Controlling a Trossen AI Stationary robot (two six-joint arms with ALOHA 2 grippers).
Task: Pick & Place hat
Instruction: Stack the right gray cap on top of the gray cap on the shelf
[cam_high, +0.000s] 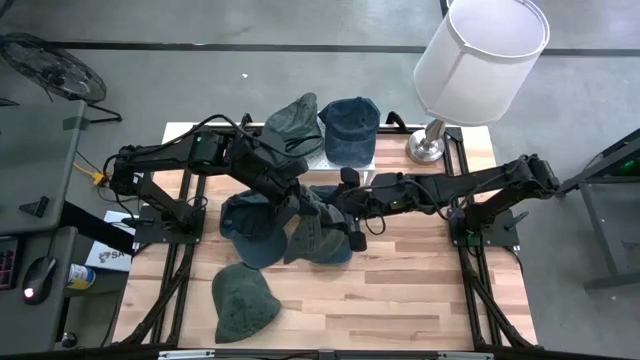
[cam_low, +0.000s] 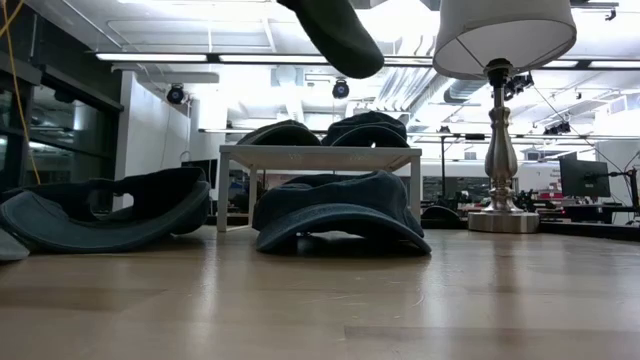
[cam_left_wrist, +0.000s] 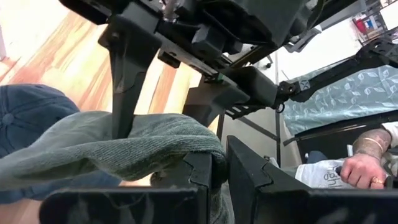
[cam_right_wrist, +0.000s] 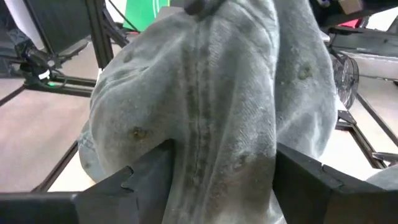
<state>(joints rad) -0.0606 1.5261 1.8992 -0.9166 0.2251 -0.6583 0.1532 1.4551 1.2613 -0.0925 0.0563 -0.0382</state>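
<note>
A grey-green cap (cam_high: 308, 203) hangs in the air over the table's middle; in the low view its lower end (cam_low: 335, 35) shows high above the wood. My left gripper (cam_left_wrist: 217, 177), reaching in from the left (cam_high: 293, 195), is shut on the cap (cam_left_wrist: 124, 146). My right gripper (cam_right_wrist: 224, 171) comes from the right (cam_high: 337, 207) and is open, one finger on each side of the cap's crown (cam_right_wrist: 205, 93). Two more caps (cam_high: 295, 120) (cam_high: 350, 125) rest on a white stand (cam_low: 320, 155). My left gripper pinches the cap's cloth edge (cam_left_wrist: 199, 149) between its two fingers (cam_left_wrist: 200, 177). The cap is lifted clear of the table and drapes slack away from the fingers. My right gripper's fingers (cam_right_wrist: 146, 171) stand close on both sides of the hanging crown; whether they touch it I cannot tell.
On the table lie a dark blue cap (cam_high: 248, 225), another blue cap (cam_high: 318, 240) and a green cap (cam_high: 245, 300) near the front edge. A lamp (cam_high: 440, 130) stands at the far right corner. A person's hand (cam_left_wrist: 364, 167) shows beyond the table.
</note>
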